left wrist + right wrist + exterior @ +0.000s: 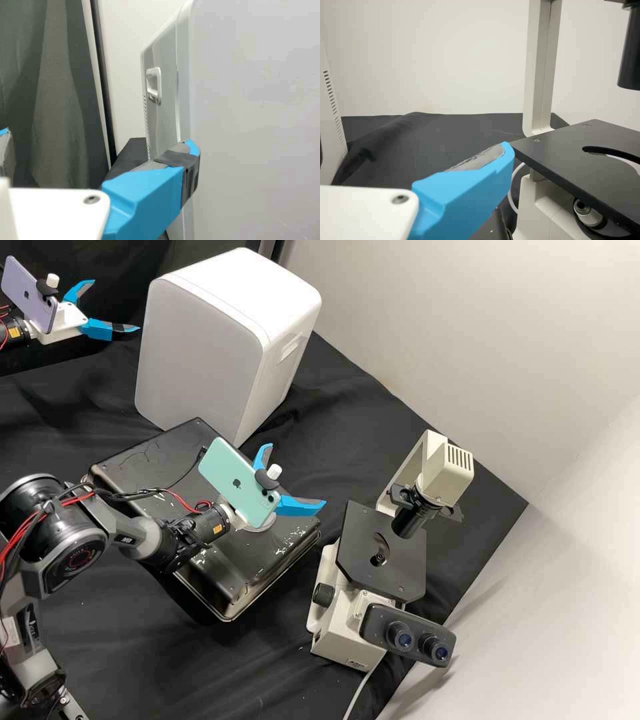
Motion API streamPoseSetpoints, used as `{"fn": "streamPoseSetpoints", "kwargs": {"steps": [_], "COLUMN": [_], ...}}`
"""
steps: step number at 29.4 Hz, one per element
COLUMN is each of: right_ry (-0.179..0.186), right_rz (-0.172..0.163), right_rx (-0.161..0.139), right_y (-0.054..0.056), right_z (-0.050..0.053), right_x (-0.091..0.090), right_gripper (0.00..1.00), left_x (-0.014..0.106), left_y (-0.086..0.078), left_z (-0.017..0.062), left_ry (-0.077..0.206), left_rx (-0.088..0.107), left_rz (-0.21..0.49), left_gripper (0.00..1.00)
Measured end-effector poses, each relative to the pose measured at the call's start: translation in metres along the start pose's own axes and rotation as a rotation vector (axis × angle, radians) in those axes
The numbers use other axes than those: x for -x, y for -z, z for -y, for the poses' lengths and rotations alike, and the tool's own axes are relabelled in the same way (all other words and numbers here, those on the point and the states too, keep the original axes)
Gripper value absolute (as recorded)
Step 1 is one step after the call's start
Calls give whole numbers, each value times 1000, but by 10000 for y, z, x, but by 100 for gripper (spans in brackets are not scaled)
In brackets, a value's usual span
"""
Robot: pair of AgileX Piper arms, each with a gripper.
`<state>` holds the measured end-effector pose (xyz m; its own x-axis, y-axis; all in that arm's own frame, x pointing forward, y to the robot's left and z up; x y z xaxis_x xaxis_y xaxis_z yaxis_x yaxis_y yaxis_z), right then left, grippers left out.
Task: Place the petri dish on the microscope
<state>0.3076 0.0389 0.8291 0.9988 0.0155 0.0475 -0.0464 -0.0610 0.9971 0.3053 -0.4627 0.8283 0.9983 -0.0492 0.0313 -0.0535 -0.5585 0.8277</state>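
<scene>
The white microscope stands at the right of the bench with its black stage bare; the stage also appears in the right wrist view. My right gripper hovers open over the right end of a flat black device, just left of the stage, with nothing between its fingers. Under its wrist a clear round rim, seemingly the petri dish, lies on that device, mostly hidden. My left gripper hangs open at the far back left, its blue finger beside the white box.
A tall white box stands behind the black device. Black cloth covers the bench. A pale wall runs along the right, close behind the microscope. The microscope's eyepieces point toward the front.
</scene>
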Motion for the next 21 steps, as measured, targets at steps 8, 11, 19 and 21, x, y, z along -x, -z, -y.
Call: {"fn": "streamPoseSetpoints", "kwargs": {"steps": [8, 11, 19, 21], "right_ry": [0, 0, 0, 0], "right_rz": [0, 0, 0, 0], "right_rx": [0, 0, 0, 0], "right_y": [0, 0, 0, 0], "right_z": [0, 0, 0, 0], "right_x": [0, 0, 0, 0], "right_gripper": [100, 100, 100, 100], "left_x": [0, 0, 1, 25], "left_y": [0, 0, -77, -161], "left_z": [0, 0, 15, 31], "left_ry": [0, 0, 5, 12], "left_rx": [0, 0, 0, 2], "left_rz": [0, 0, 27, 55], "left_gripper": [100, 100, 100, 100]}}
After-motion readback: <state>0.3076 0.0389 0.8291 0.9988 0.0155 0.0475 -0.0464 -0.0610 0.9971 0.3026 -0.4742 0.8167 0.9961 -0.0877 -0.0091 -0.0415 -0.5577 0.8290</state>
